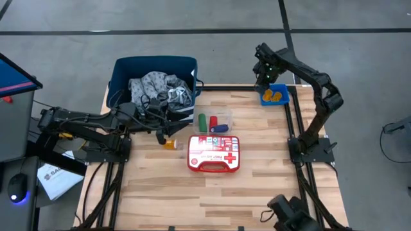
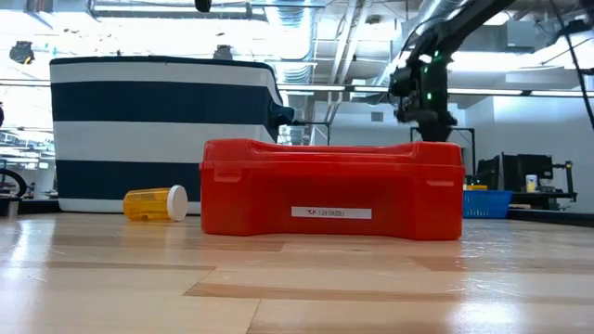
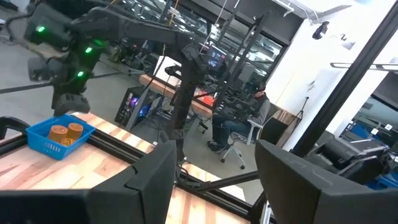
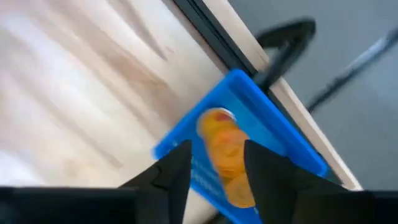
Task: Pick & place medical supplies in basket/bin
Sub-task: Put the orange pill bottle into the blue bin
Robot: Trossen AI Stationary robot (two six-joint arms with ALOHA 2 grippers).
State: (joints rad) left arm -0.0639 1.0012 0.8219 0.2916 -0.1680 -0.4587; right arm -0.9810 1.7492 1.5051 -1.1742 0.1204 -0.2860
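High view straight down; low view table-level; both share first-aid case [image 1: 214, 153] [image 2: 331, 188].

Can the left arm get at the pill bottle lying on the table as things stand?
Probably yes. The pill bottle lies on its side on bare wood just past the left gripper, whose fingers are open. The first-aid case sits clear to one side, the basket behind. Nothing lies between.

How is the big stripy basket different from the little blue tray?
The basket is much bigger than the bin. The basket is navy with white stripes; the bin is plain bright blue. The basket holds a grey-white cloth, while the bin holds orange pill bottles. The basket sits at the table's far left, the bin at its far right corner. Both are rectangular and open on top.
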